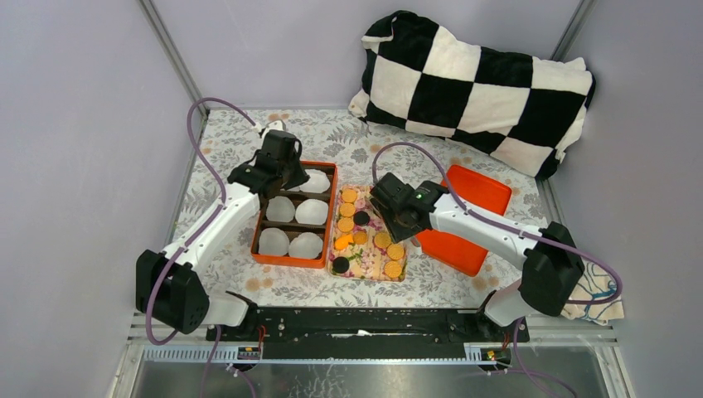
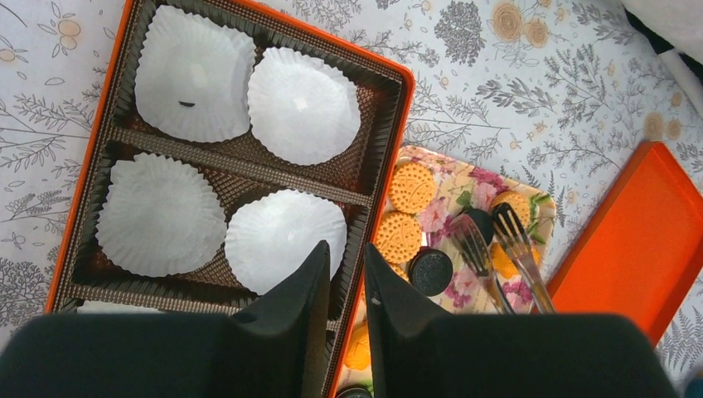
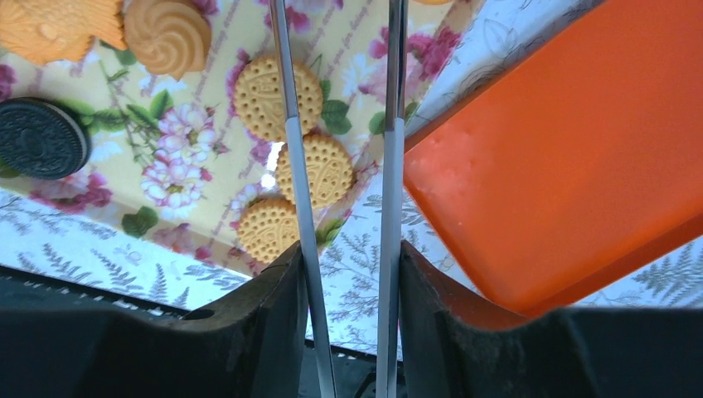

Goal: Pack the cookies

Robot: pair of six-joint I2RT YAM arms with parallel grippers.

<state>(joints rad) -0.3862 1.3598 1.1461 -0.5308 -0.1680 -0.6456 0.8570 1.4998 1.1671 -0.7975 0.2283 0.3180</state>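
Observation:
The cookies lie on a floral tray (image 1: 366, 249): golden ones (image 1: 346, 224) and a few black ones (image 1: 340, 264). My right gripper (image 1: 390, 211) is shut on metal tongs (image 3: 292, 149) above the tray's right side. The tongs' arms stand apart over golden cookies (image 3: 313, 170) and hold nothing that I can see. The tong tips (image 2: 477, 253) show near a black cookie (image 2: 431, 271). My left gripper (image 2: 346, 257) is nearly shut and empty, hovering over the right rim of the orange box (image 1: 286, 261). White paper cups (image 2: 303, 104) fill the box and hold no cookies.
An orange lid (image 1: 472, 207) lies right of the tray, partly under my right arm. A black-and-white checkered pillow (image 1: 472, 83) sits at the back right. A patterned cloth (image 1: 593, 290) lies at the right near edge. Walls close in on both sides.

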